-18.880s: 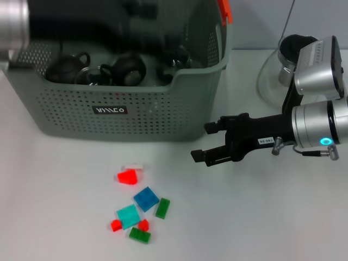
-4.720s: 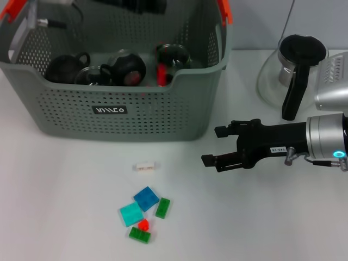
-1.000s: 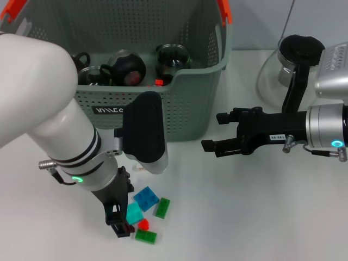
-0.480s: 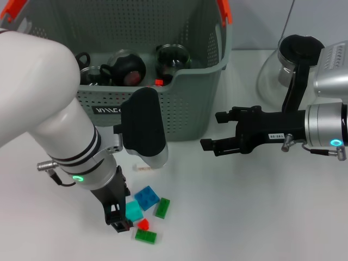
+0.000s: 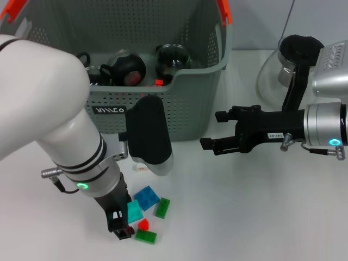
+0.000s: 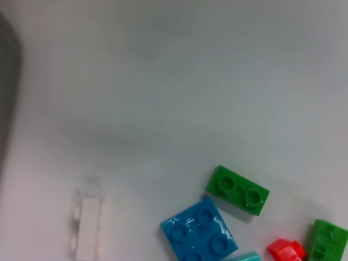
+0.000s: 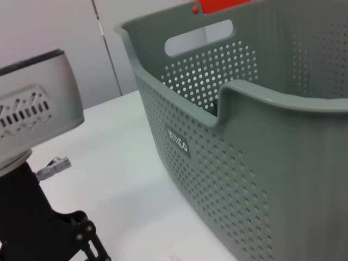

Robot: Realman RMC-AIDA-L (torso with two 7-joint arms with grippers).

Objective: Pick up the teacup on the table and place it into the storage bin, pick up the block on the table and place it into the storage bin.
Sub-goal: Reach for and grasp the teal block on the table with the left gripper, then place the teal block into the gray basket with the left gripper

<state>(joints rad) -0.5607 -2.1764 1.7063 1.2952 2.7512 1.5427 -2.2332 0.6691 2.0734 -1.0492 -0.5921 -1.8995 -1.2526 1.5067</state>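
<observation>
Now I have the left gripper [image 5: 120, 225] low in the frame, fingers spread around the teal block [image 5: 133, 211], ready to grab it for the storage bin [image 5: 179, 117] above. Right gripper [image 5: 213, 133] waits open, centre-right.

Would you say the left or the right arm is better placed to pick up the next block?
Left: the left gripper is down among the blocks, beside the teal block; the right gripper hovers open, far off.
</observation>
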